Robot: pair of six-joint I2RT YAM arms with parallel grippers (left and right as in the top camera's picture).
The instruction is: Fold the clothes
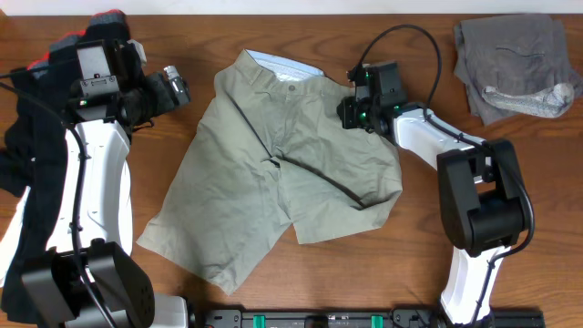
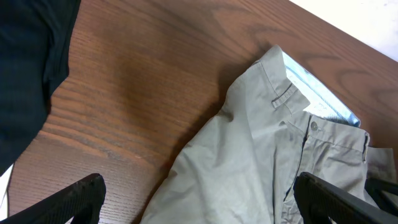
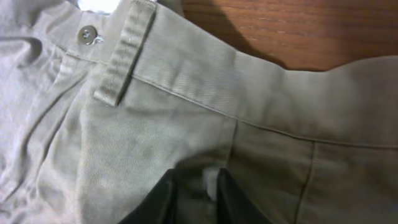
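Nearer right end effector (image 3: 208,182) pinches the khaki shorts (image 1: 273,173) at the waistband corner, legs lying in front of it; left end effector (image 1: 176,88) gapes wide.

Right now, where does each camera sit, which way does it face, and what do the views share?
Overhead: above the table, looking straight down at the khaki shorts; both arms, left gripper and right gripper show.
Left wrist: raised to the left of the shorts, facing across toward the waistband; its open fingers frame the bottom.
Right wrist: close over the waistband; its fingers pinch fabric.
Shared: the button shows in all three.
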